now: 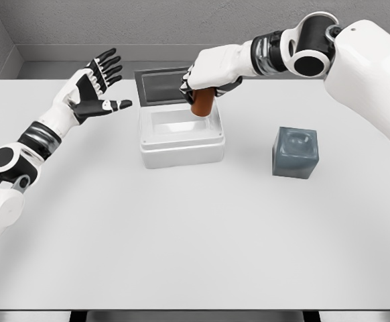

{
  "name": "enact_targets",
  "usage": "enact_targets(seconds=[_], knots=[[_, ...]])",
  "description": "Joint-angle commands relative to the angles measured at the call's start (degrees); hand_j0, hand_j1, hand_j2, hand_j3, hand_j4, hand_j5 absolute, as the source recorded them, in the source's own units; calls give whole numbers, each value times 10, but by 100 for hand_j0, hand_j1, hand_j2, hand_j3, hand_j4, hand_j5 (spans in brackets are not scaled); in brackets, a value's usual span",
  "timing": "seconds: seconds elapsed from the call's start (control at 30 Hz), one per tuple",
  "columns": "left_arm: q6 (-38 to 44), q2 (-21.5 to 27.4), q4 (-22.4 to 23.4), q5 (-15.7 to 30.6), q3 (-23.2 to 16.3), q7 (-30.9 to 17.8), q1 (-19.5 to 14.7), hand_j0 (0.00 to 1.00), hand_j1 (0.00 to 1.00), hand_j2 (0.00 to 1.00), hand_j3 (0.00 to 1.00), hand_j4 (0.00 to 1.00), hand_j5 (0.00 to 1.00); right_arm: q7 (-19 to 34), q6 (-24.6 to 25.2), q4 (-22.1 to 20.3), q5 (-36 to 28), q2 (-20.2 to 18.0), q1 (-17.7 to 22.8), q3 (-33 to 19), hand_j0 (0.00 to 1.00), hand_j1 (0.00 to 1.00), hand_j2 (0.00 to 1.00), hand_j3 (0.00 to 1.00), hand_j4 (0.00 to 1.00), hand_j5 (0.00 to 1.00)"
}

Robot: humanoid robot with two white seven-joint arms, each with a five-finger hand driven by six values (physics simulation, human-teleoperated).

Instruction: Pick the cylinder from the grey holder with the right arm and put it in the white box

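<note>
A: Cylinder point(202, 102) status: the brown cylinder is clamped in the right hand point(210, 74), with the fingers point(196, 92) wrapped over its upper part. Its lower end hangs above the open cavity of the white box point(181, 144), close to the back right corner. The cylinder leans slightly; its base points down and a little left.

B: Contact between the cylinder and the box?

A: Cannot be determined. The base sits near the level of the rim; whether it touches the inner wall does not show.

B: Box condition?

A: The lid point(161, 86) is open and stands up behind the cavity, its dark inner panel facing the camera. The box rests on the white table point(195, 255), a little left of centre and toward the far side.

B: Grey holder?

A: The grey holder point(295, 152) stands on the table to the right of the box, well apart from it. The round recess in its top face holds nothing.

B: Left hand?

A: The left hand point(96, 90) is raised above the table to the left of the box, palm turned toward it, fingers spread and thumb extended. It grips nothing and touches neither box nor lid.

B: Right arm routing?

A: It enters from the upper right and reaches across to the box, passing behind the holder.
</note>
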Motion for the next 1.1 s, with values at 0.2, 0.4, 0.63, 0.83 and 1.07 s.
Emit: enact_targets(seconds=[0.2, 0.4, 0.63, 0.83, 1.07], knots=[[0, 0, -1, 2, 1, 0, 0, 100, 100, 100, 100, 100, 100, 0, 1, 10, -1, 1, -3, -1, 43, 43, 43, 43, 43, 43], [0, 0, -1, 2, 1, 0, 0, 100, 100, 100, 100, 100, 100, 0, 1, 7, 5, 1, -1, -6, 100, 100, 100, 100, 100, 100], [0, 0, -1, 2, 1, 0, 0, 100, 100, 100, 100, 100, 100, 0, 1, -192, -27, -123, 23, -128, 100, 100, 100, 100, 100, 100], [1, -14, -1, 1, -1, 0, -1, 100, 100, 100, 100, 100, 100, 0, 1, -374, -226, -348, 241, -380, 100, 100, 100, 100, 100, 100], [1, -30, -8, -2, -6, 0, -1, 100, 100, 100, 100, 100, 100, 0, 1, -375, -427, -269, 599, -628, 100, 100, 100, 100, 100, 100]])
